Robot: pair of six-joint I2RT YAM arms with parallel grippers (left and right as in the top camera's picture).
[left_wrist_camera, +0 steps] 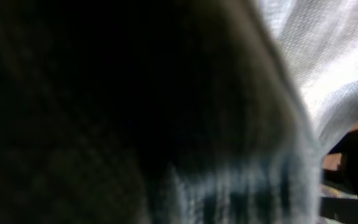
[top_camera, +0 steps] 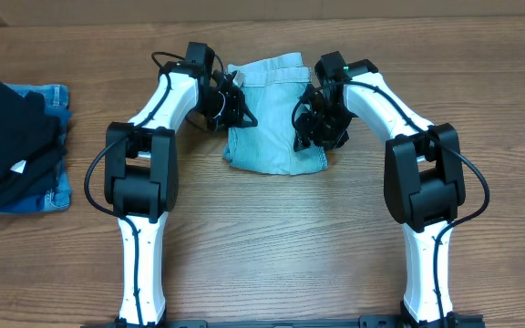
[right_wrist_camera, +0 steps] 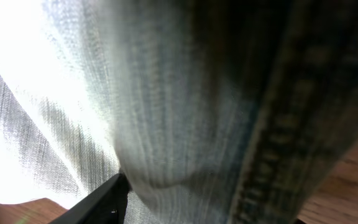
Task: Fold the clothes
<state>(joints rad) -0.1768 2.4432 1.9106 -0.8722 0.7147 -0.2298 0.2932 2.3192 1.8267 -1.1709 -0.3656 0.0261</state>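
Black garment [top_camera: 7, 137] atop folded denim [top_camera: 56, 97], well left of shorts [top_camera: 267, 137]

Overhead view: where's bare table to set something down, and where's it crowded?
Bare table lies between the left arm and right arm, nearside of the shorts; more lies beyond the right arm. Crowded: left gripper and right gripper flank the shorts; a dark clothes stack fills the left edge.

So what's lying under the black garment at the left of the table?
Folded darker blue denim shows past the black garment at its top and lower right edges. The garment covers the rest, so how many denim pieces lie there cannot be told.
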